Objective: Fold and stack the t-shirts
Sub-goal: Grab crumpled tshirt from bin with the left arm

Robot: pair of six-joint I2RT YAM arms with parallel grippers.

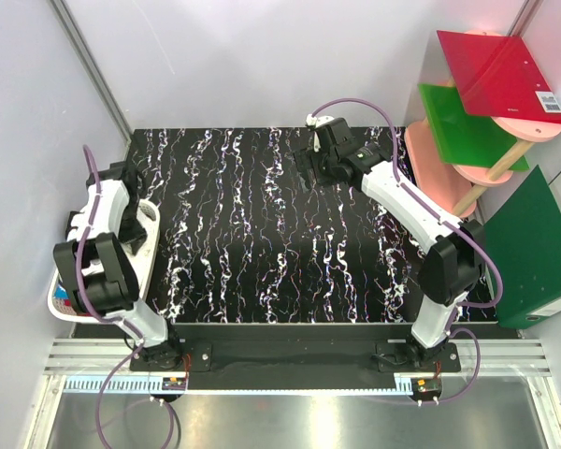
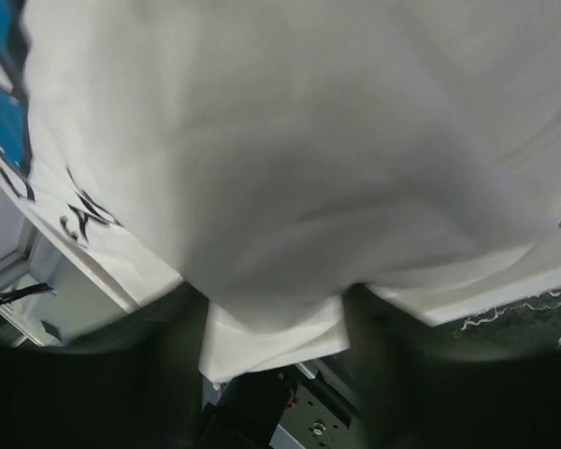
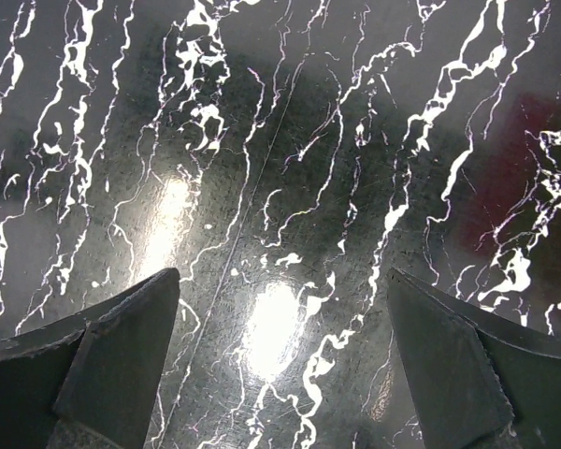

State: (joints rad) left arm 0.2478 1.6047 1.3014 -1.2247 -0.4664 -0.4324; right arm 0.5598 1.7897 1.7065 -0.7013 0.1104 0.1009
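A cream-white t-shirt [image 2: 290, 159] with dark lettering [image 2: 84, 210] fills the left wrist view, with blue-and-white cloth [image 2: 5, 122] at its upper left. It lies in a white basket [image 1: 151, 223] at the table's left edge, mostly hidden by the arm in the top view. My left gripper [image 2: 276, 346] is down in the basket [image 1: 128, 211], its jaws apart with a fold of the white t-shirt between them. My right gripper [image 1: 309, 164] hovers open and empty over the far middle of the black marbled table [image 1: 252, 234]; the right wrist view [image 3: 280, 318] shows only bare table between its jaws.
Stiff red [image 1: 500, 73] and green [image 1: 467, 126] boards rest on a pink tiered stand [image 1: 435, 159] at the far right. A green folder [image 1: 539, 248] leans at the right. Grey walls close in the left and back.
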